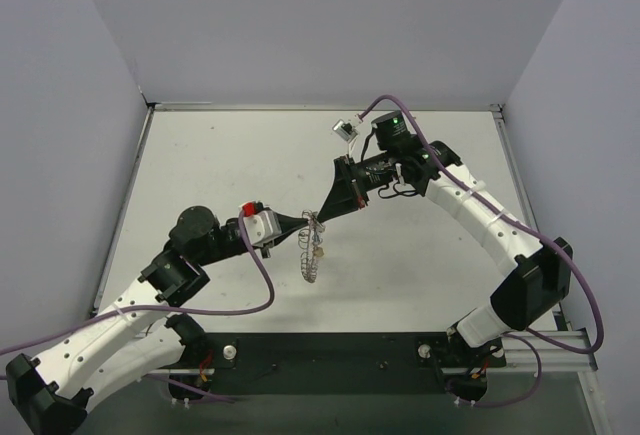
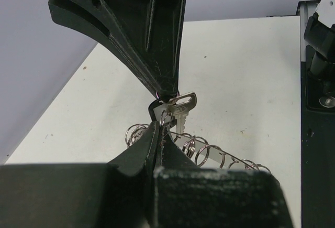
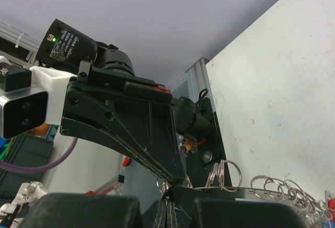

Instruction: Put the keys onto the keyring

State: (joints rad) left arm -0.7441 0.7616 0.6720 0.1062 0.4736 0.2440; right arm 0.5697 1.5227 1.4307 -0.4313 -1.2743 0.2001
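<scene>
**Grippers met tip to tip at the keyring**

Fingers of the black, tapered left gripper (image 1: 303, 221) were pressed together, clamped on the rim of the keyring (image 1: 311, 255), a silvery wire ring edged with springy coil loops. From above, the keyring showed edge-on, its long axis running from the tips toward the near edge. The coils spread to both sides of the left fingers. The black right gripper (image 1: 322, 215) also had its fingers together, its point touching the heads of the keys (image 2: 182, 110). Whether it pinched one could not be told. One of the small flat silver keys had a slotted metal head, with its blade pointing down beside the left fingertips. Below lay the matte white table (image 1: 230, 155).
</scene>
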